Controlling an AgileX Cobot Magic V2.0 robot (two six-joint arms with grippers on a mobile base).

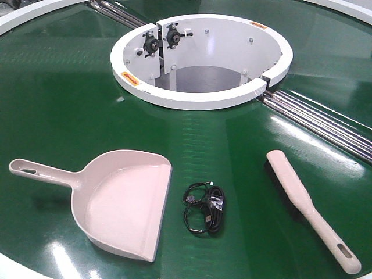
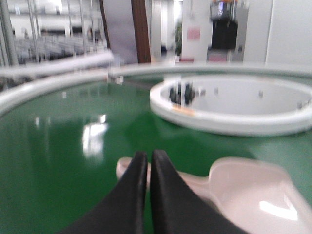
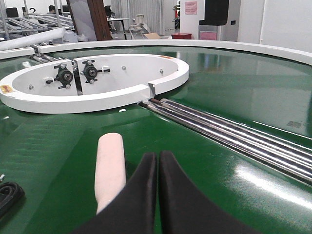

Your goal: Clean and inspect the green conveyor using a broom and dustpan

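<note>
The green conveyor [image 1: 64, 104] fills the front view. The pale dustpan [image 1: 119, 200] lies at the front left, its handle pointing left and its mouth to the right. The pale broom [image 1: 305, 206] lies at the front right, bristles down, its slotted handle toward the near right. No gripper shows in the front view. In the left wrist view my left gripper [image 2: 148, 155] is shut and empty, above the dustpan's handle [image 2: 195, 187]. In the right wrist view my right gripper [image 3: 158, 155] is shut and empty, just right of the broom's head [image 3: 109, 163].
A coiled black cable [image 1: 203, 209] lies between dustpan and broom; it also shows in the right wrist view [image 3: 7, 195]. A white ring-shaped opening wall [image 1: 200, 96] stands at the middle back. Steel rollers [image 1: 325, 125] run to the right from it.
</note>
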